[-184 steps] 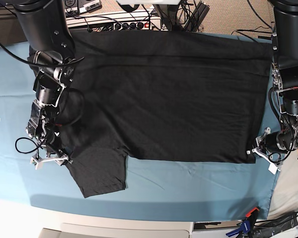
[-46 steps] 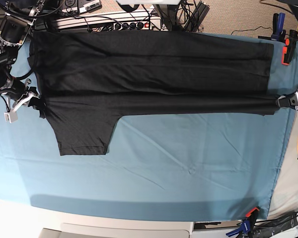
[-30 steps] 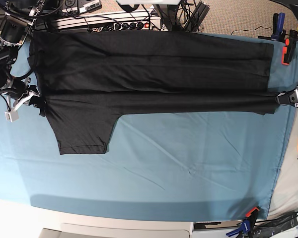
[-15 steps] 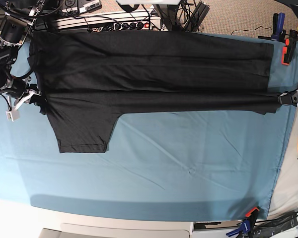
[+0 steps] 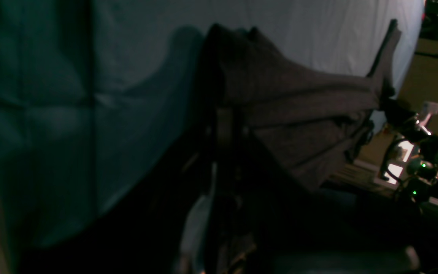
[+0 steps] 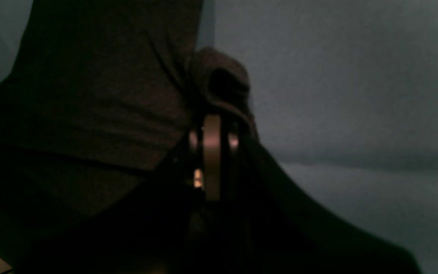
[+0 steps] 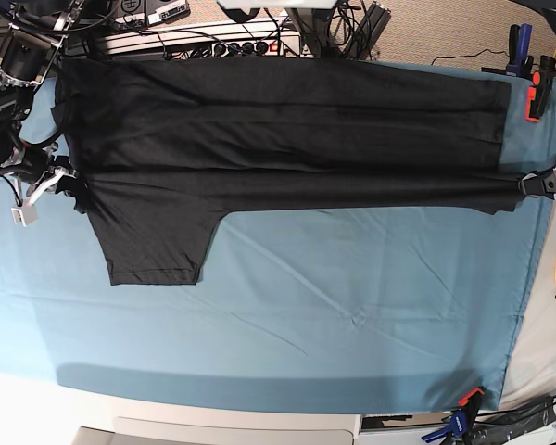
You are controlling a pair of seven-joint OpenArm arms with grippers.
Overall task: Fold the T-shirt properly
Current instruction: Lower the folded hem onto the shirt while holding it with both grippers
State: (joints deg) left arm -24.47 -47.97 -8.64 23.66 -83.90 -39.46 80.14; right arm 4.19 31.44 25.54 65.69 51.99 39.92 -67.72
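The left gripper (image 7: 537,184) and the right gripper (image 7: 63,178) are each clamping an opposite end of the black T-shirt (image 7: 278,139), which is stretching flat between them across the teal sheet (image 7: 352,306), one sleeve (image 7: 153,246) lying beside the right gripper.

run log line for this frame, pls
phase: fold stretch | left gripper: shut on T-shirt hem end | right gripper: shut on shoulder end | sleeve: flat on teal sheet
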